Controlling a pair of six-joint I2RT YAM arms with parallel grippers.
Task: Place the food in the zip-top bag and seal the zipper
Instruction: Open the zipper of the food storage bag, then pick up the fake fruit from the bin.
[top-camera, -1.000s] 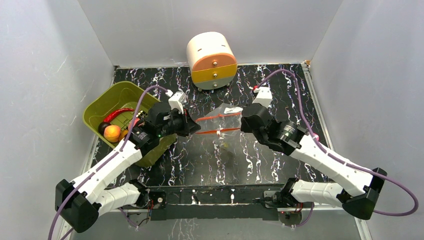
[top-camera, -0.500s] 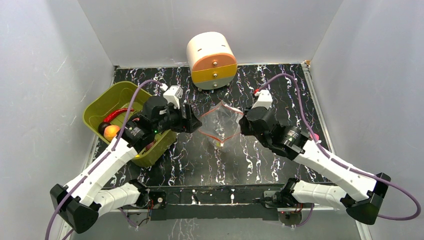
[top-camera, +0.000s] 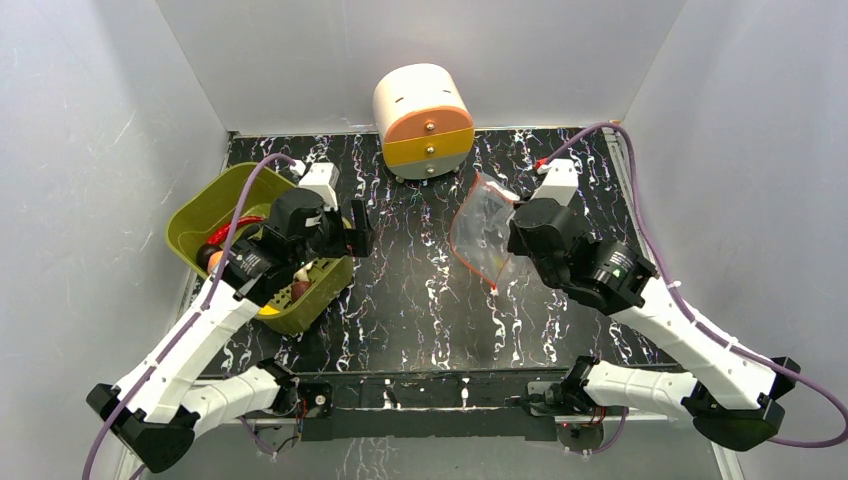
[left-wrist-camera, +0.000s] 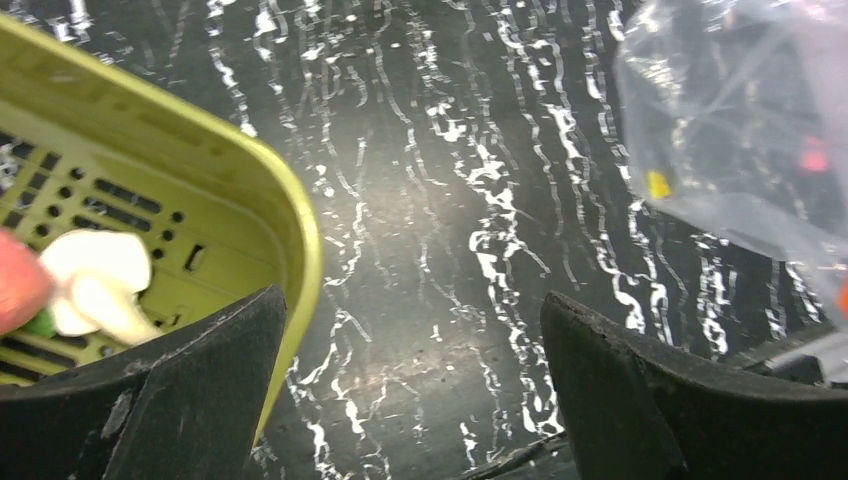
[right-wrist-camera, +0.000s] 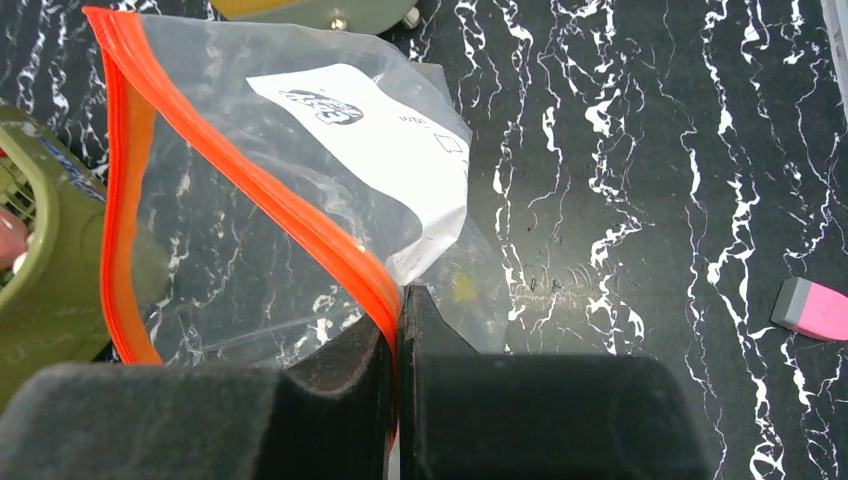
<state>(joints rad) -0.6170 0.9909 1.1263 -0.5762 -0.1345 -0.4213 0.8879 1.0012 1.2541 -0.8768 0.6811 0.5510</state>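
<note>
So the biggest thing here is the black, white-veined marble-look worktop (top-camera: 420, 310). A round white drum with orange and yellow drawer fronts (top-camera: 423, 120) sits at its far edge. The olive-green slotted plastic basket (top-camera: 215, 200) is over by the left edge. Next down is the clear crinkly zip-top bag with a white label (top-camera: 480, 225), toward the far right part of the worktop, well apart from the basket.

My right claw (right-wrist-camera: 400, 300) is clenched on the bag's thin red-orange zipper strip (right-wrist-camera: 300, 225) partway along one side. The strip's two sides are spread apart, so the mouth is open. My left claw (left-wrist-camera: 410, 320) is released wide with nothing in it, just beside the basket's rim.

The small plastic toy food pieces (top-camera: 232, 228) are in the basket, a red one, an orange round one and a white one. A tiny yellow bit shows through the bag, can't tell if it's inside. There's also a little pink block (right-wrist-camera: 812, 308) lying on the worktop, apart from the bag.
</note>
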